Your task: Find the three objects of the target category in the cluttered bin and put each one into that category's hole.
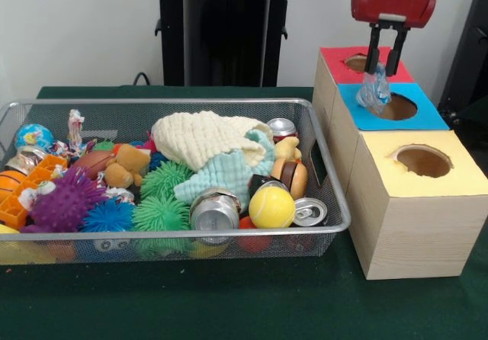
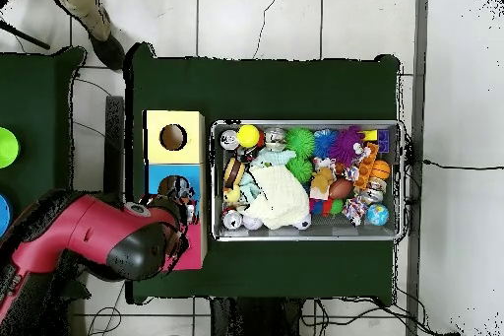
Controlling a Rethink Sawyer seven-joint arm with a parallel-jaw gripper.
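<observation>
**Crumpled plastic held over the blue hole**

At the lower right of the front view stands a wooden box point(image 1: 396, 226) with three coloured tops in a row. Nearest is the yellow top point(image 1: 457, 172) with its round hole, behind it the blue top point(image 1: 427, 115), and farthest the red top point(image 1: 335, 56).

To the left, filling the lower half of the frame, sits a wire basket point(image 1: 335, 203) heaped with clutter: a crushed can point(image 1: 214, 210) and a yellow ball point(image 1: 271, 206) near the front rim, green spiky balls point(image 1: 160, 212), a purple spiky ball point(image 1: 63, 201), a cream cloth point(image 1: 200, 138) piled in the middle, and a small globe point(image 1: 33, 136) at the far left.

In the upper right, the gripper point(image 1: 383, 72) hangs from the red arm point(image 1: 393, 3) above the box. Its two dark fingers are closed on a crumpled clear plastic piece point(image 1: 374, 92), which dangles just below the fingertips, its lower end at the left edge of the blue hole point(image 1: 398, 107).

The overhead view puts the gripper over the blue top too.
</observation>
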